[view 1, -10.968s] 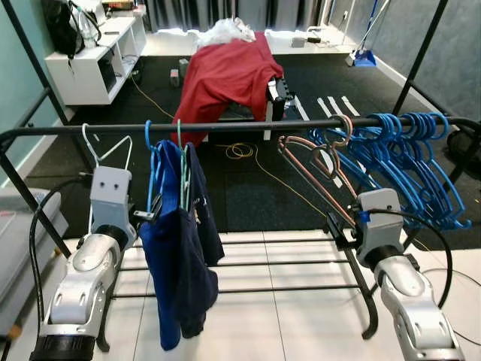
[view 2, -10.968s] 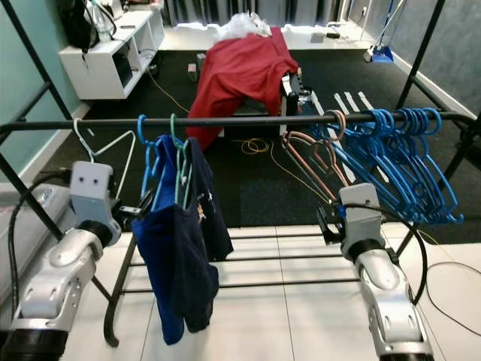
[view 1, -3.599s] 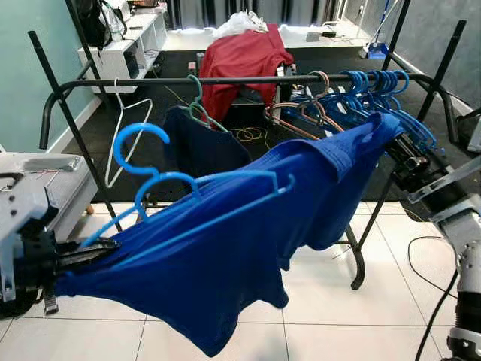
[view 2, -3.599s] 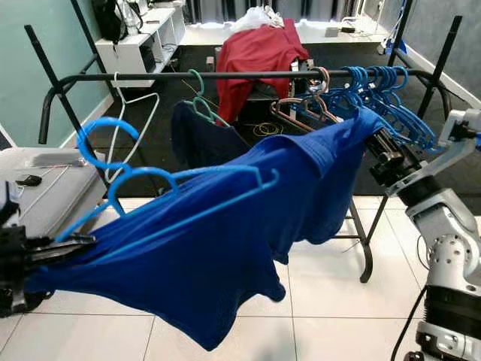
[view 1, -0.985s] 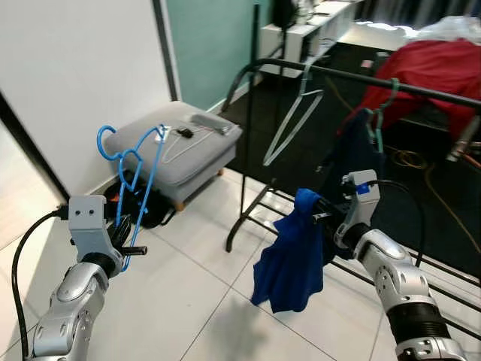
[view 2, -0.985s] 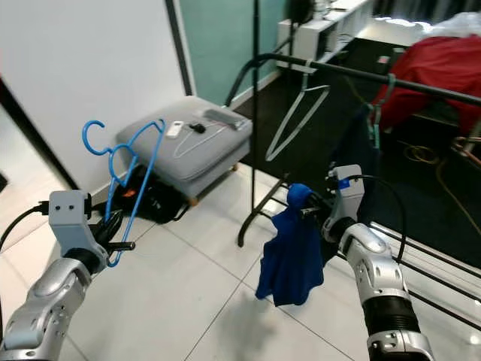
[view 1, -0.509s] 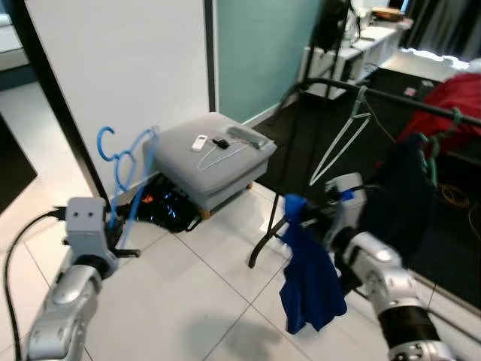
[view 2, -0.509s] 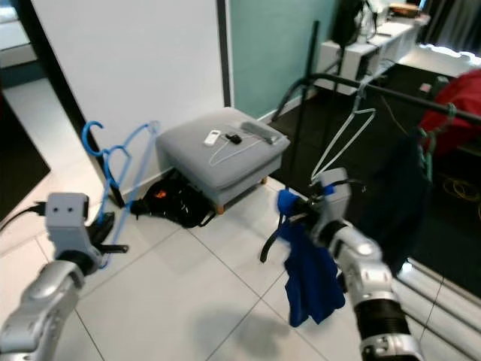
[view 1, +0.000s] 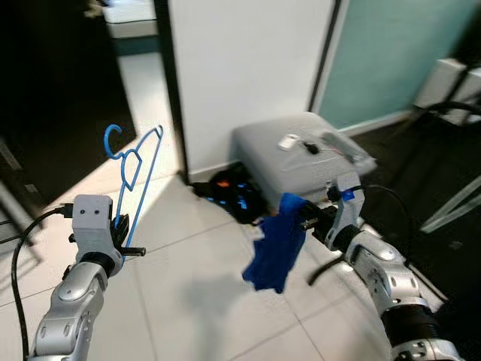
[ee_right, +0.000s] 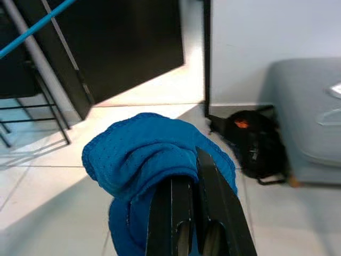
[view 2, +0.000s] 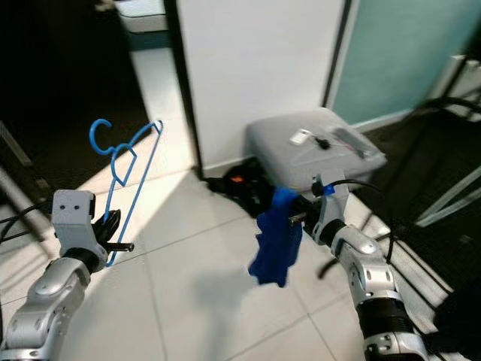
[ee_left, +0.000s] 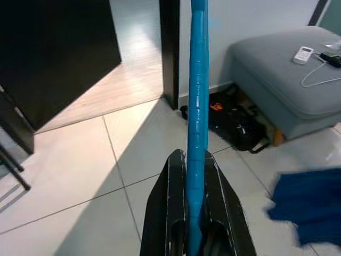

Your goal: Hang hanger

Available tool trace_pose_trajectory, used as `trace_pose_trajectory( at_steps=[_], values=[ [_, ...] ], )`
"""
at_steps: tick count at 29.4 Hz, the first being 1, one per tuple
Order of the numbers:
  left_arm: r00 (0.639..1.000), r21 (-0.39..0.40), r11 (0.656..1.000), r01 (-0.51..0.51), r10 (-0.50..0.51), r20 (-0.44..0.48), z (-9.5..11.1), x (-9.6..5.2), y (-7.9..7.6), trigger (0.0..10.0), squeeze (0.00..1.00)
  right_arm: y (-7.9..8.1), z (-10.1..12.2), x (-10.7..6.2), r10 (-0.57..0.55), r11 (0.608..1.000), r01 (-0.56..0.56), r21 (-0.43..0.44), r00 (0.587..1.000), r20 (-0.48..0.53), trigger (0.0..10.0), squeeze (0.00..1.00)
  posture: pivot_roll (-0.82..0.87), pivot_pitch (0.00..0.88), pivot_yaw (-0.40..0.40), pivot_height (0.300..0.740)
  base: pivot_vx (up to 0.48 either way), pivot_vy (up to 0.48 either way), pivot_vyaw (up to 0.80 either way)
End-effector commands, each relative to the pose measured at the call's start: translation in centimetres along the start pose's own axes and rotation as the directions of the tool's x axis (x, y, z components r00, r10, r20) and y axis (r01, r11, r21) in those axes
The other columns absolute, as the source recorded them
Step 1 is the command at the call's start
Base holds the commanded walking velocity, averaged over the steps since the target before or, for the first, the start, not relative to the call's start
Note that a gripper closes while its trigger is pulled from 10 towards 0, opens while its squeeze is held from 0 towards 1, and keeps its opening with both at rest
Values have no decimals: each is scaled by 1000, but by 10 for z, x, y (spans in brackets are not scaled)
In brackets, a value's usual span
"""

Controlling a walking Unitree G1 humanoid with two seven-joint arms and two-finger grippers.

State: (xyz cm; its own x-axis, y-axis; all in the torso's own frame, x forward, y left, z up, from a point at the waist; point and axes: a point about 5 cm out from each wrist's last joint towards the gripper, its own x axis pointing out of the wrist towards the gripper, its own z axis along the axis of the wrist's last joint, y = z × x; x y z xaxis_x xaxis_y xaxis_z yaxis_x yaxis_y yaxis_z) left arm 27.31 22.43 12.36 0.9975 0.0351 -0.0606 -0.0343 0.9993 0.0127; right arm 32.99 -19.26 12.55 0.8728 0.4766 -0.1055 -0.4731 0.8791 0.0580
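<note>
Fingers of the left gripper (ee_left: pixel 195 213) are clamped on the blue hanger (view 1: pixel 135 177), upright at the near left; treat it as light, stiff and likely slippery, and grip it near one end. Your right gripper (ee_right: pixel 192 213) pinches the soft, limp blue garment (view 2: pixel 276 237).

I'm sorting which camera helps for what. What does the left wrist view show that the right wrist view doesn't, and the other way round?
The left wrist view has the left gripper shut on the blue hanger, with a white remote lying on the grey ottoman. The right wrist view has the right gripper shut on the bunched blue garment, and a dark metal chair beside the doorway. Both take in the ottoman, the black bag on the tiled floor at its foot, and the white wall.
</note>
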Motion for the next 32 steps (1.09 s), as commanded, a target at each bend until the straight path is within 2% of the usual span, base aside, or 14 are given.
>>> trace_pose_trajectory(
  at_steps=[1,20,24,25,32],
  values=[
    [1000,14,1000,4,-4,-12,-3,0,0,10000,0,-1,2,-2,2,1000,-2,-22,1000,11,10000,0,19,25,-31,740,0,0,775],
    [1000,48,999,11,-10,-23,-4,1,-1,10000,0,-2,0,-2,14,1000,-14,-15,1000,16,10000,0,22,16,-28,740,0,0,777],
    [1000,77,997,5,-4,-19,-4,1,-1,10000,0,-2,0,-1,16,1000,-15,-14,1000,17,10000,0,21,16,-26,740,0,-472,775],
    [1000,62,998,-13,13,1,-2,1,0,10000,0,-2,0,-1,16,1000,-16,-13,1000,18,10000,0,21,16,-26,740,0,0,775],
    [1000,60,998,-5,6,-16,-3,1,0,10000,0,-1,0,-1,18,1000,-18,-13,1000,19,10000,0,19,19,-21,740,0,0,775]
  ],
)
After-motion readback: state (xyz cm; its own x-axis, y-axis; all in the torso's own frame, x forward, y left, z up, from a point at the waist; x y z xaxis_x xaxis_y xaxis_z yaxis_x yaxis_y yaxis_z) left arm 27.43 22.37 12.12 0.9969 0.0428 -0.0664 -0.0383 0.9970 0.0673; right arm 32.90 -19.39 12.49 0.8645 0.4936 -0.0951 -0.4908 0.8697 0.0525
